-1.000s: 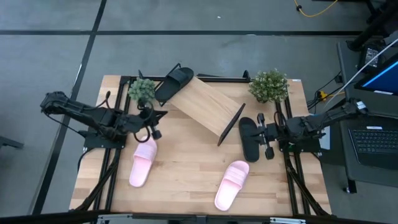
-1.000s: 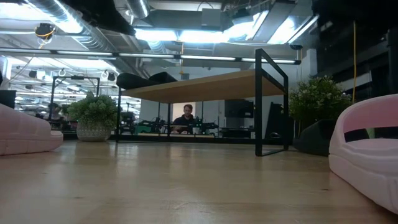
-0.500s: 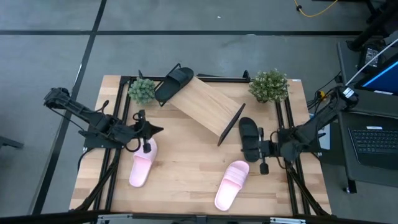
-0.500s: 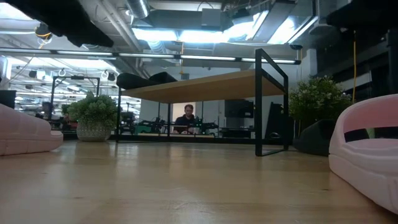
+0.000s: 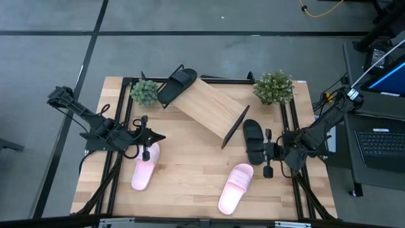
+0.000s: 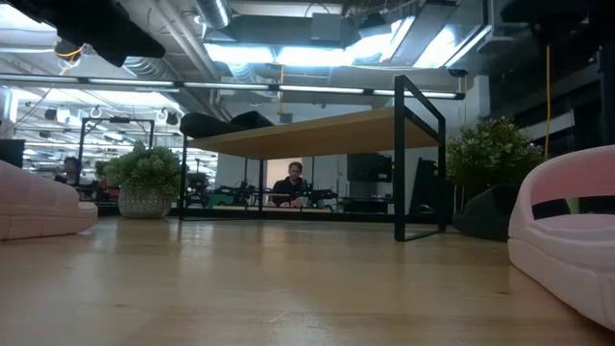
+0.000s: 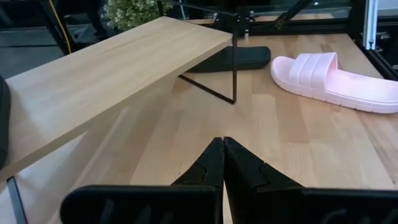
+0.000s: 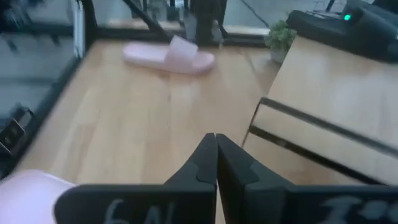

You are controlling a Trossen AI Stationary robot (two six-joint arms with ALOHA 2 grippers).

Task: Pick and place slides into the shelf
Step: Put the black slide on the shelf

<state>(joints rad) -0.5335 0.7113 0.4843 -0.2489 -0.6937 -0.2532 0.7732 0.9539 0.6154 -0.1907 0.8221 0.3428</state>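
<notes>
The shelf (image 5: 212, 109) stands aslant at the table's far middle. One black slide (image 5: 177, 82) lies on its far-left end. The other black slide (image 5: 252, 139) lies flat on the table by the shelf's right end, partly under my right gripper (image 5: 261, 152), which is shut and hovers above it, pointing left. One pink slide (image 5: 144, 166) lies near the left side, the other pink slide (image 5: 235, 187) at the near middle. My left gripper (image 5: 162, 135) is shut and hovers just beyond the left pink slide's far end, pointing right. Shut fingertips show in both wrist views (image 7: 222, 146) (image 8: 215, 142).
Two small potted plants stand at the far edge, one plant (image 5: 144, 92) left of the shelf and one plant (image 5: 273, 87) right of it. Bare wood (image 5: 190, 158) lies between the two pink slides. A person (image 6: 290, 183) sits in the room behind the table.
My left gripper has drawn back from beside the left plant toward the near edge, and now stands by the left pink slide's far end. My right gripper has moved toward the near edge along the black slide on the table. The slides and shelf have stayed put.
</notes>
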